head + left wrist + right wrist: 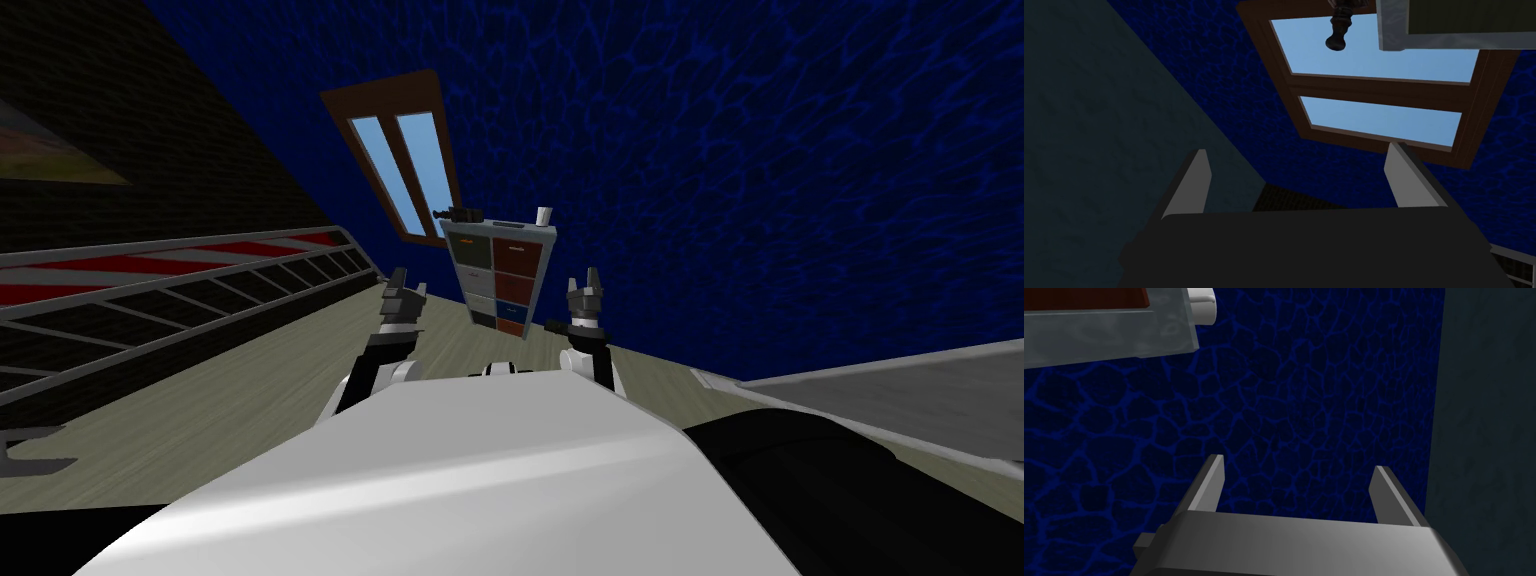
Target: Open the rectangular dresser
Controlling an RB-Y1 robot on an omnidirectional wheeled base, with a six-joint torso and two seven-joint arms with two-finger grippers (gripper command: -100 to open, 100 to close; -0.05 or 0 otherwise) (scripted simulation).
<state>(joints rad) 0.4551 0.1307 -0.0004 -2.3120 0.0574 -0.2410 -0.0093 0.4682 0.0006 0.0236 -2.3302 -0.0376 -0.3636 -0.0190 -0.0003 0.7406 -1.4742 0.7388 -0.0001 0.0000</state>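
**Dresser ahead by the window, both grippers wide and empty**

The dark blue wall (760,150) with its cracked pattern takes up most of what you see ahead. The pale floor (250,385) runs from you to its foot. On your left, a long grey railing (180,275) with red stripes behind it lines the floor's edge. On your right, a flat grey slab (900,385) lies low and close to you.

A brown-framed window (405,165) with two blue panes is set in the wall. The dresser (503,278) stands just beside it, against the wall. It is a tall grey box with two columns of coloured drawer fronts in dark green, red-brown, grey and blue. In the head view it sits between your two grippers and well beyond them, with floor in between.

Three small things are on its top, a flat dark one between the other two. A dark, knobbed object (462,214) is at the window end and a white cup (543,215) at the other end.

Your left gripper (1299,149) is raised towards the window and the dresser's top corner, with its fingers spread wide and nothing between them. Your right gripper (1299,463) faces the blue wall past the cup corner, equally wide and empty.
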